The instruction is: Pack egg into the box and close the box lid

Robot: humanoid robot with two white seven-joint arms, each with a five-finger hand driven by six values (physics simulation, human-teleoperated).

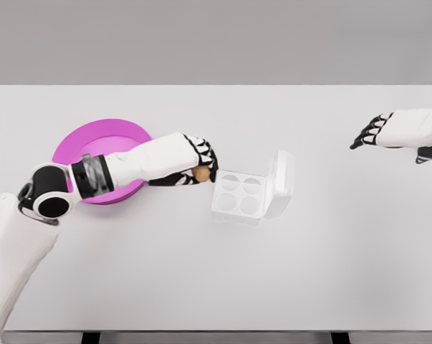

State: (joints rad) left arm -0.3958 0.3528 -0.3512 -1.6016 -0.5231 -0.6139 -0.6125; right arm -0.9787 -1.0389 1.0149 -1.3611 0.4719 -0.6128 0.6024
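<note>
- The left robot hand (199, 166) has its fingers curled around the egg (200, 173), a small tan shape showing just below the fingertips; only part of it is visible.
- The box (239, 195) sits on the white surface (216, 272) just to the right of that hand, its four round cups all empty and facing up.
- The box lid (281, 183) stands open along the box's far right side, tilted upward and away from the hand, so nothing blocks the approach from the left.
- The egg lies just beside the box's upper-left corner, nearest the upper-left cup; the move ahead looks like a short carry rightward and then a lowering.
- Whether the egg's long axis is upright or tilted cannot be told, as the fingers cover it.
- The pink plate (94, 140) lies behind the left forearm, well left of the box.
- The right robot hand (398, 132) hovers well apart at the far right, fingers loosely spread and holding nothing; it is the nearer one to the lid's side.
</note>
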